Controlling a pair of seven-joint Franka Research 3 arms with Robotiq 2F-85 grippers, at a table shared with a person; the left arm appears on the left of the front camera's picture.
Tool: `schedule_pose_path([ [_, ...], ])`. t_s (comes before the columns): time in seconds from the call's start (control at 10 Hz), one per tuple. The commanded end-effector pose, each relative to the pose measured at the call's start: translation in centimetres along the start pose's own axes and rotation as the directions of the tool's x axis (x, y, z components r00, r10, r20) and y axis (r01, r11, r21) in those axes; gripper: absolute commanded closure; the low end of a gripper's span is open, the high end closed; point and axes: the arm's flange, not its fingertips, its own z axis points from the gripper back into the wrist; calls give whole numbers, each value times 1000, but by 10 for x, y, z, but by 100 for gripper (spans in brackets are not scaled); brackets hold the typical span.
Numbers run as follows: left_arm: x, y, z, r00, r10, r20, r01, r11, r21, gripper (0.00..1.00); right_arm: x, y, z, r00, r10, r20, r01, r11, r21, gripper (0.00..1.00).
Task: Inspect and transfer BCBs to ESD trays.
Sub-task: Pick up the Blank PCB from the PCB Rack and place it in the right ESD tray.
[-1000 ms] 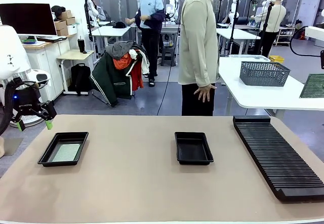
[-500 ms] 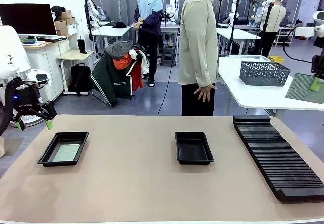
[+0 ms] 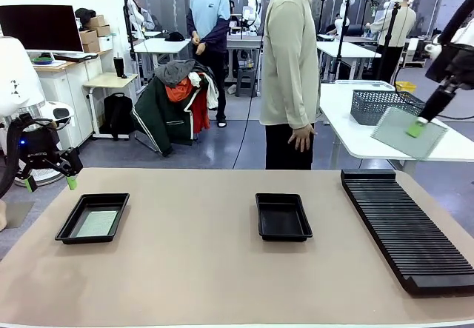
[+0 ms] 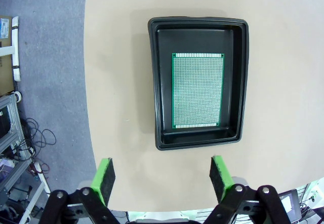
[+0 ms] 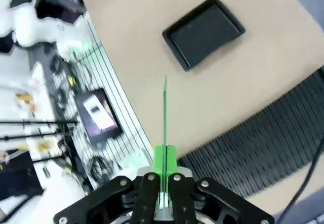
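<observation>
Losing most of the right arm past the front view's top-right edge. Catching just the right gripper (image 3: 417, 128), with its tips hard to make out behind one green pad. Seeing the held BCB (image 3: 404, 134) only edge-on and blurred in the right wrist view, so reading no face of it. Pinched together on that board's edge, holding it tilted up in the air, above the far end of the ribbed rack (image 3: 407, 228). Sitting just right of the grey mesh basket (image 3: 385, 107) in the picture, depth hard to judge. Looking down from there on the middle ESD tray (image 5: 204, 32), well below and well apart.

Hanging the left gripper (image 4: 162, 177) off the table's left side, fingers spread wide apart. Showing a second BCB (image 4: 197, 91) flat on the floor of the left ESD tray (image 4: 154, 82), out ahead of those fingertips, near but not touching.
</observation>
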Motion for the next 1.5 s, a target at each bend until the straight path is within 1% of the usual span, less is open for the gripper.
schedule_pose_path([
  [0.0,-1,0,-2,1000,2,7,-2,1000,0,0,6,5,-35,983,-145,117,145,989,10,98],
  [0.1,-1,0,-2,1000,2,7,-2,1000,0,0,10,5,-53,973,-190,135,188,982,27,98],
  [0.2,-1,0,-2,1000,2,7,-2,1000,0,0,13,8,-72,952,-263,154,261,965,37,98],
  [0.3,-1,0,-2,1000,2,7,-2,1000,0,0,14,9,-92,924,-337,182,333,941,51,98],
  [0.4,-1,0,-2,1000,2,7,-2,1000,0,0,16,7,-111,899,-390,200,381,921,85,98],
  [0.5,-1,0,-2,1000,2,7,-2,1000,0,0,18,5,-130,879,-429,210,412,903,122,98],
  [0.7,-1,0,-2,1000,2,7,-2,1000,0,0,25,-1,-171,825,-504,257,470,863,184,98],
  [0.9,-1,0,-2,1000,2,7,-2,1000,0,0,33,-6,-207,790,-551,269,501,833,237,98],
  [1.1,-1,0,-2,1000,2,7,-2,1000,0,0,39,-13,-238,753,-595,281,511,798,320,98],
  [1.2,-1,0,-2,1000,2,7,-2,1000,0,0,45,-19,-256,732,-628,265,539,771,339,98],
  [1.4,-1,0,-2,1000,2,7,-2,1000,0,0,55,-30,-281,703,-654,281,548,749,373,98],
])
